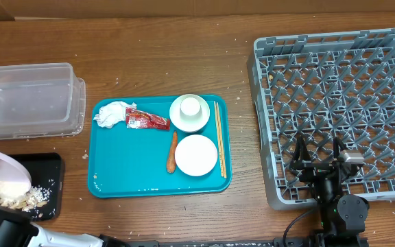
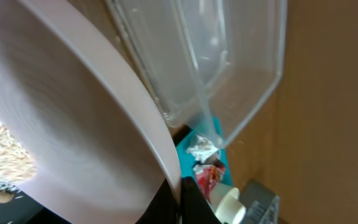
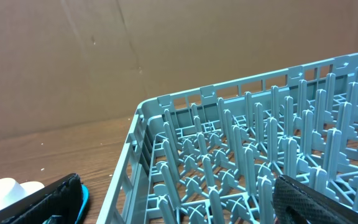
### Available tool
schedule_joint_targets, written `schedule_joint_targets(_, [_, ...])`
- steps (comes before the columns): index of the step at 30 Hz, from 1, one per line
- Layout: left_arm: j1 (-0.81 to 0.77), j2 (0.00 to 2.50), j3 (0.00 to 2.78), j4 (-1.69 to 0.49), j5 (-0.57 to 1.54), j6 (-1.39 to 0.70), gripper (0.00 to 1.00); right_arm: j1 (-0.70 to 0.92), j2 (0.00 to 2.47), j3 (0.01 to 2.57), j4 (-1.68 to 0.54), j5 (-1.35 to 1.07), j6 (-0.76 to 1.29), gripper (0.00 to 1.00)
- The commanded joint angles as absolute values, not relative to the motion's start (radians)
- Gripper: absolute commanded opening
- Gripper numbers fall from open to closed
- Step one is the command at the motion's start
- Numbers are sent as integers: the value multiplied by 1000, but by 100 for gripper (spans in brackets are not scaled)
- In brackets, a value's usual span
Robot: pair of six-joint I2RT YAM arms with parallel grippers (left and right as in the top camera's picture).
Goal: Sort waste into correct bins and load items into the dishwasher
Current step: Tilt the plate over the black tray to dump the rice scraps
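Note:
My left gripper (image 2: 182, 196) is shut on the rim of a pale pink bowl (image 1: 4, 175), which is tilted over the black bin (image 1: 46, 168) at the front left. Rice-like food (image 1: 19, 197) lies in the bowl and in the bin. The teal tray (image 1: 125, 168) holds a crumpled tissue (image 1: 112, 114), a red wrapper (image 1: 146, 121), a white cup (image 1: 190, 106) on a small dish, a white plate (image 1: 196, 155), an orange carrot-like piece (image 1: 173, 151) and chopsticks (image 1: 219, 137). My right gripper (image 1: 319, 156) is open and empty above the front left part of the grey-blue dishwasher rack (image 1: 262, 82).
A clear plastic container (image 1: 26, 99) stands at the left, behind the black bin. The rack (image 3: 253, 155) fills the right side, its prongs standing up. Crumbs are scattered on the wooden table near the tray.

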State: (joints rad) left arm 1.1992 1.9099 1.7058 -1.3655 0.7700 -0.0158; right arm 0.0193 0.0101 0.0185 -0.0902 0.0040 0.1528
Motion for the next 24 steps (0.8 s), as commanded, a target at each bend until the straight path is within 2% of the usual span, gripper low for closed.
schedule_joint_targets(1, [1225,1901,1703,-1372,914,86,4,14,3,8,-84,7,149,100])
schedule_joint_targets(9, [1241,1902,1703,-1403,948,164,4,14,3,8,-84,7,149,100])
schedule_joint_targets(11, [1250,1902,1703,-1382,905,104,4,14,3,8,-84,7,149,100])
schedule_joint_targets(14, [1271,1902,1703,-1411,1027,155,4,14,3,8,-84,7,149,100])
schedule_joint_targets(22, [1310,1901,1703,-1458,1090,181,4,14,3,8,-84,7,149,100])
schedule_joint_targets(24, [1311,1902,1703,-1457,1101,247,4,14,3,8,-84,7,149,100])
